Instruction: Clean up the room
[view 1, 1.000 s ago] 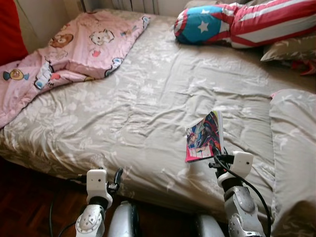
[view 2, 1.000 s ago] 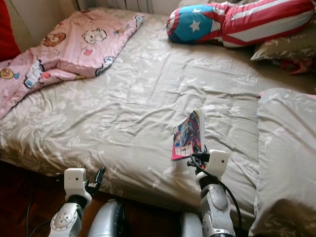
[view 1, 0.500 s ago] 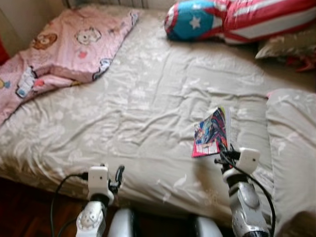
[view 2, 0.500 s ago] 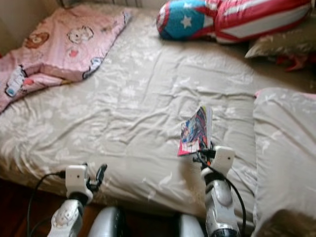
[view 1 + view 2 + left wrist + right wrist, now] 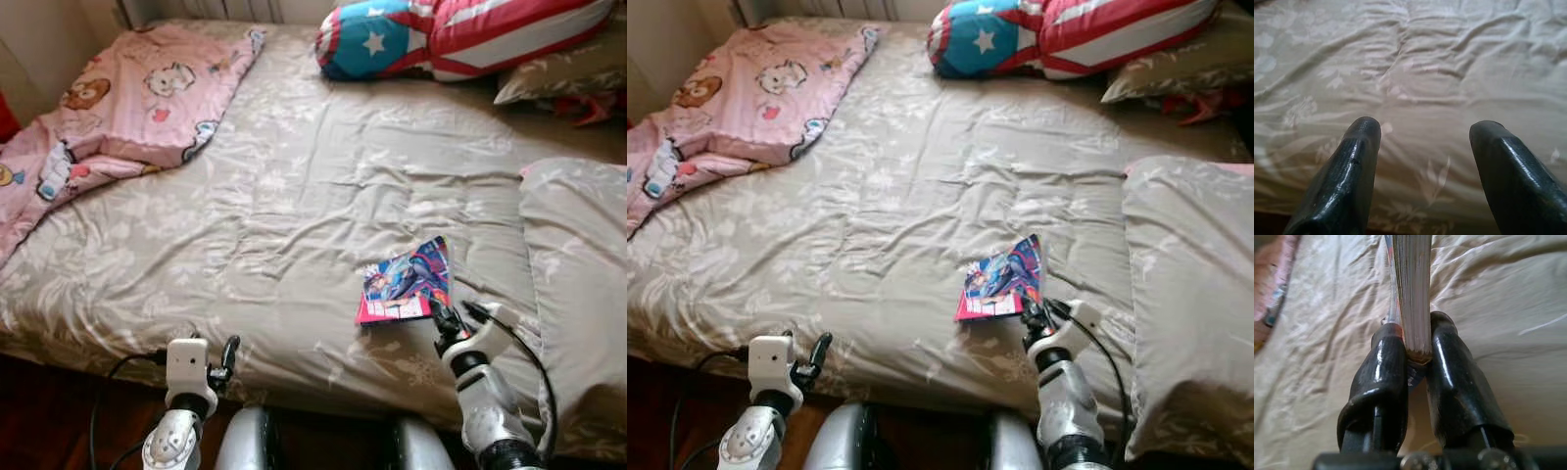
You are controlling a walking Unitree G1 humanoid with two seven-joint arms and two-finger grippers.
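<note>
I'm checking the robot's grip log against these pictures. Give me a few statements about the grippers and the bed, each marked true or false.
1. The right gripper is shut on the comic book. True.
2. The left gripper holds the pink blanket. False: it is open with nothing in it, over the beige bedspread.
3. The star-and-stripes cushion lies at the far end of the bed. True.
4. The comic book rests on the pink blanket. False: it is over the bedspread, apart from the blanket.

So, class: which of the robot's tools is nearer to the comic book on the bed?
The right. The right tool is shut on the comic book, pinching its edge. The left tool hangs open by the bed's near edge, well apart from it.
</note>
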